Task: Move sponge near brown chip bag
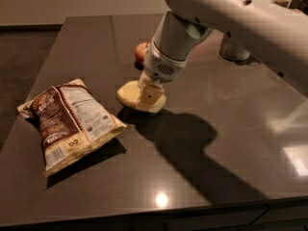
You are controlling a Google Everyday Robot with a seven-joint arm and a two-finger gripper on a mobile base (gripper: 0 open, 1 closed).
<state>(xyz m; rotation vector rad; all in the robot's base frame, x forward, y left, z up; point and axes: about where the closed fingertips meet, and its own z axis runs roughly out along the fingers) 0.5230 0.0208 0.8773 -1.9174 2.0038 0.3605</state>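
Observation:
The pale yellow sponge (pixel 129 95) is being released by my gripper (pixel 147 96) just above the dark table, a short way right of the brown chip bag (pixel 67 121). The gripper comes down from the upper right and its fingers are opening around the sponge. The bag lies flat at the left, with its cream text panel and barcode facing up. The right part of the sponge is hidden behind a finger.
A red apple (pixel 140 52) sits behind the gripper, mostly hidden by the arm. A grey round object (pixel 233 49) stands at the back right. The table's front edge (pixel 144 215) runs along the bottom and its left edge is close to the bag.

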